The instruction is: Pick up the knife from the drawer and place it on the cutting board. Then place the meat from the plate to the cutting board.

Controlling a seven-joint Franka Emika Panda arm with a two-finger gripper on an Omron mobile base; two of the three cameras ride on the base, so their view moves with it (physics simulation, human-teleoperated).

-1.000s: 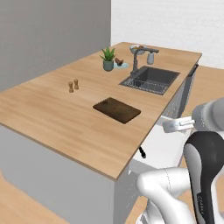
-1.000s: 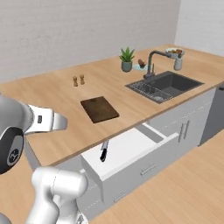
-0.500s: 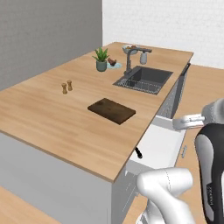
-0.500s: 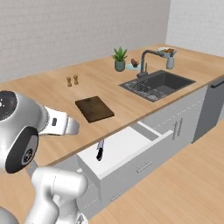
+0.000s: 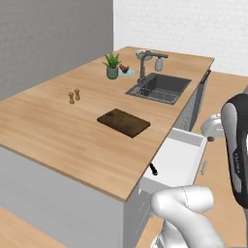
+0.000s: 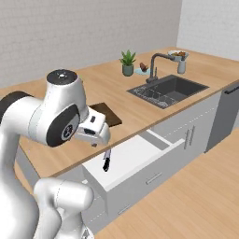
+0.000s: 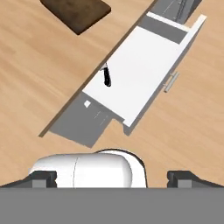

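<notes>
Two claw point(image 7: 112, 177) tips wide apart, empty

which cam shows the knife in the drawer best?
Hand view: only the knife's handle shows in the open drawer, seen from above. Right base view shows it just below the arm; left base view shows only a handle end.

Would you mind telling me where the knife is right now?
The knife lies in the open drawer, at its end farthest from the sink and close under the counter edge, just below the cutting board.
</notes>
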